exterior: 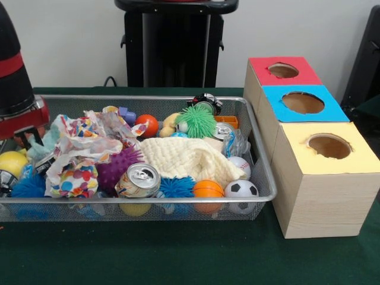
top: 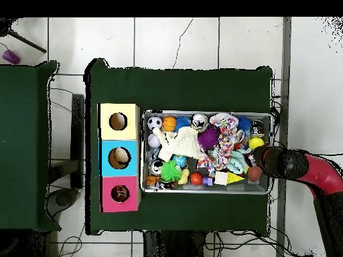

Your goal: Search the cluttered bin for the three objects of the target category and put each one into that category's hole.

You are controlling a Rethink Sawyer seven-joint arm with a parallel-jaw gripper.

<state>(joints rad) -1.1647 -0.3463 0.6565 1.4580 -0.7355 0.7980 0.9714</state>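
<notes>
**A:** Overhead view, biggest first: where's everything?

**B:** Green table (exterior: 178, 255), then the bin (exterior: 261, 151) sitting on it, packed with junk. Just beside it stands the row of wooden boxes; the hole (exterior: 283, 70) with the red surround is on the one farthest from the front camera, past blue and yellow.

**A:** And you?

**B:** My arm (top: 305, 166) comes in over the bin's end away from the boxes. My gripper (top: 255, 173) is down among the clutter there, honestly can't tell how its tips stand.

**A:** Smaller stuff?

**B:** Cream cloth (exterior: 187, 157) mid-bin, soda can (exterior: 138, 180), soccer ball (exterior: 241, 190) in the corner nearest the boxes.
</notes>
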